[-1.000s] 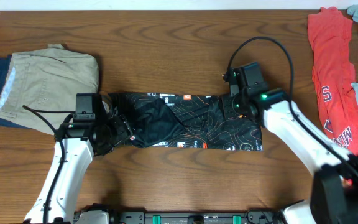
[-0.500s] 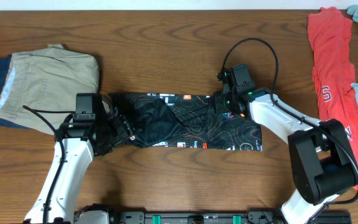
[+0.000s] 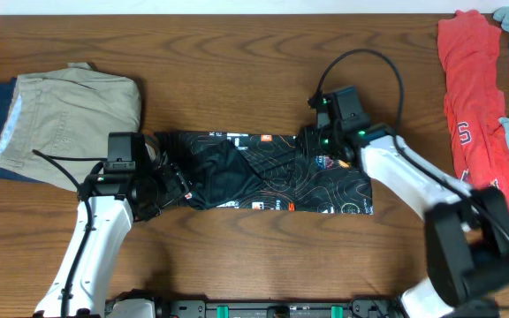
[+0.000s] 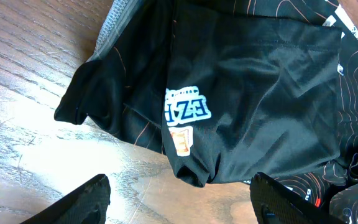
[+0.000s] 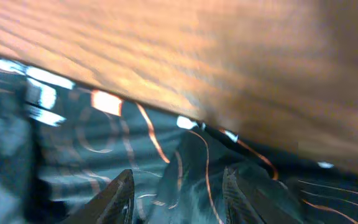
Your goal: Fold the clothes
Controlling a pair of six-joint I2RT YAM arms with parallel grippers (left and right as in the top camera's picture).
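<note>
The black jersey (image 3: pixel 263 172) is laid out as a folded band on the counter (image 3: pixel 237 53), between the two tools. The left tool (image 4: pixel 182 204) is held with its fingers (image 4: pixel 89 199) wide apart and nothing between them. The jersey's bunched end, marked with a white logo, lies just ahead of it. The right tool (image 5: pixel 179 198) is set over the jersey's edge, bare counter ahead of it. Its fingers are parted above the cloth, and because of blur it cannot be told whether cloth is pinched.

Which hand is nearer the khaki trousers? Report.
Left. The left hand is at the left end of the jersey, beside the khaki trousers; the right hand is at its upper right, farther off.
</note>
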